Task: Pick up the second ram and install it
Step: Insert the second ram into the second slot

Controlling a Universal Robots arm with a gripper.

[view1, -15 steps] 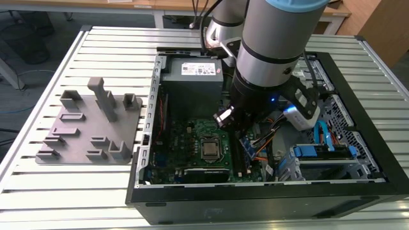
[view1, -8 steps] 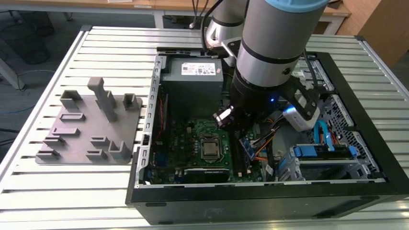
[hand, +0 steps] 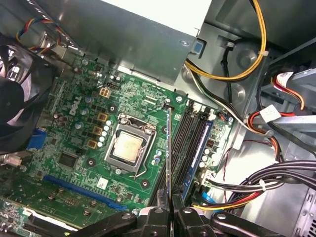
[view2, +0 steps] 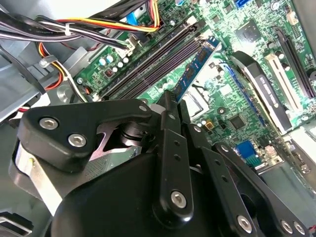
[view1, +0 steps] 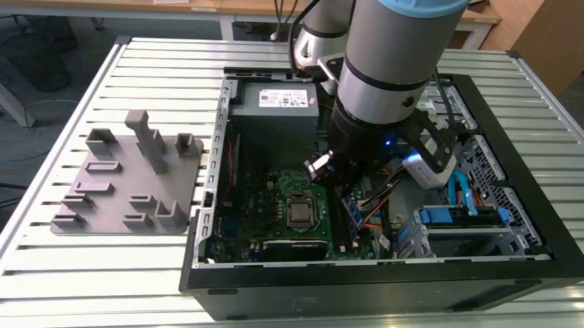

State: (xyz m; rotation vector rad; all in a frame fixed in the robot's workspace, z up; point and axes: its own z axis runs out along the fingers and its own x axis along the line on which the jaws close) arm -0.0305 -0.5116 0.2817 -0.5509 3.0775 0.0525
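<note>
1. The gripper (hand: 171, 215) is down inside the black computer case (view1: 365, 281). Its two black fingers (hand: 154, 217) are pinched almost together. They hold the second ram (hand: 169, 153) by one end.
2. In the first wrist view the second ram looks like a thin line, because we see its edge. In the second wrist view its blue side with dark chips shows.
3. The ram hangs over the green motherboard (hand: 79, 123), just beside the long black slots (hand: 187, 138). It runs the same way as the slots. I cannot tell if it touches the board.
4. What looks like another blue stick (hand: 201, 144) sits along the slots, on the side away from the held ram.
5. On the ram's other side is a square silver chip (hand: 126, 146) in a metal frame.
6. Past the slots lie bundles of black wires (hand: 266, 180).
7. Farther off is a gray power box (view1: 273, 102).
8. The case sits on a ribbed metal table (view1: 164, 61). A gray holder tray (view1: 119, 198) rests on it, on the exterior view's left, well apart from the gripper.
</note>
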